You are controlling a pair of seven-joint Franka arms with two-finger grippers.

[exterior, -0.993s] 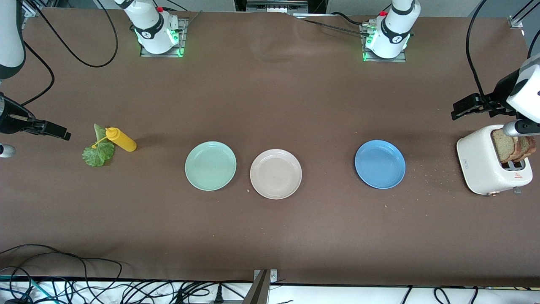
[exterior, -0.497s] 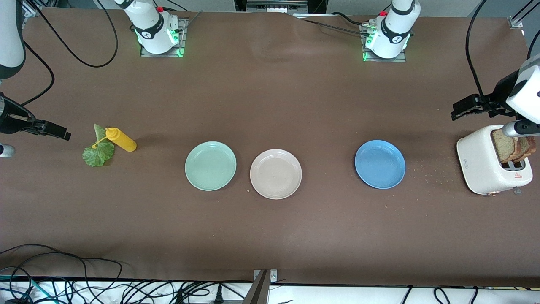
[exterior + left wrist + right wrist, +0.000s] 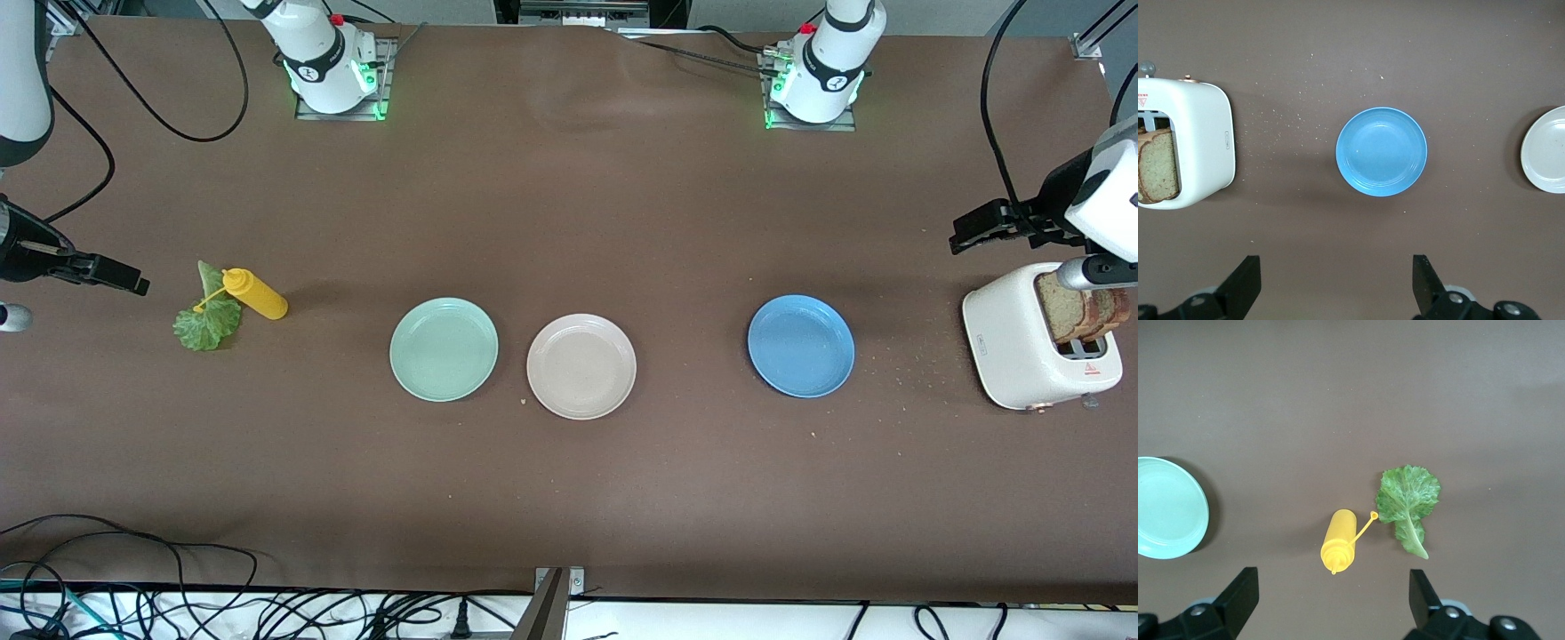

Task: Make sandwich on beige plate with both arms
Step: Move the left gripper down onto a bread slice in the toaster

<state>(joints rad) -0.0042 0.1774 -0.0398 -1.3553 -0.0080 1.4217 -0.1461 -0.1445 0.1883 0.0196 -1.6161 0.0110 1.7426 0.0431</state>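
Observation:
The beige plate (image 3: 581, 365) lies bare at mid-table, between a mint-green plate (image 3: 444, 349) and a blue plate (image 3: 801, 346). No sandwich is in view. Brown bread slices (image 3: 1080, 311) stand in a white toaster (image 3: 1013, 347) at the left arm's end. A green lettuce leaf (image 3: 207, 320) lies at the right arm's end. My left gripper (image 3: 1337, 283) hangs open, high over the table between the toaster (image 3: 1201, 143) and the blue plate (image 3: 1381, 151). High over the lettuce (image 3: 1407, 499), my right gripper (image 3: 1331, 597) is open and holds nothing.
A yellow squeeze bottle (image 3: 256, 294) lies on its side against the lettuce, also seen as the bottle (image 3: 1338, 550) in the right wrist view. Crumbs dot the cloth between the toaster and the blue plate. Cables run along the table edge nearest the front camera.

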